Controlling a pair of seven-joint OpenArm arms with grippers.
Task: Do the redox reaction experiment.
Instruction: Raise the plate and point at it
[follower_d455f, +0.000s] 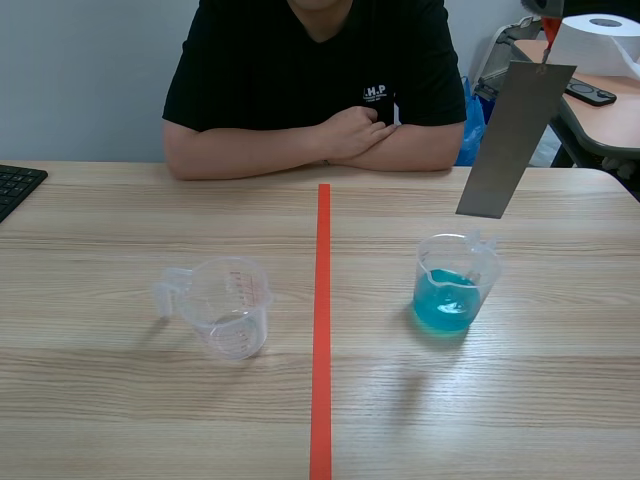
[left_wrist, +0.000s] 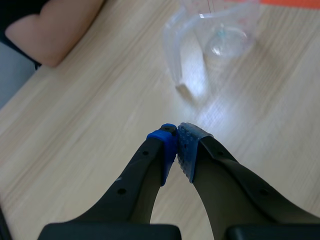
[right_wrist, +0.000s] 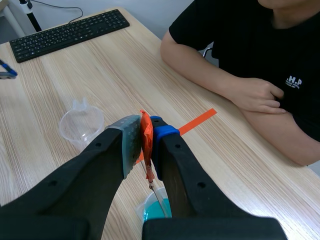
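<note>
- My right gripper is clamped tight on the orange-red tab at the top end of the grey metal strip; the strip hangs below the fingers at a slight tilt
- The beaker of blue solution stands on the table almost straight under that gripper; I judge the strip's lower edge to be just above the rim, not yet in the liquid
- I expect the strip to be thin, light and stiff, with a smooth face; held only by its small tab, it could swing or slide out, so I would lower it slowly
- The top end is the right place to hold it, as it keeps my pads clear of the solution
- The beaker looks like thin clear plastic and is only part full, so a knock from the strip against its wall might tip it
- My left gripper is closed on nothing, pads touching, over bare table with the empty measuring cup ahead of it, handle nearest
</note>
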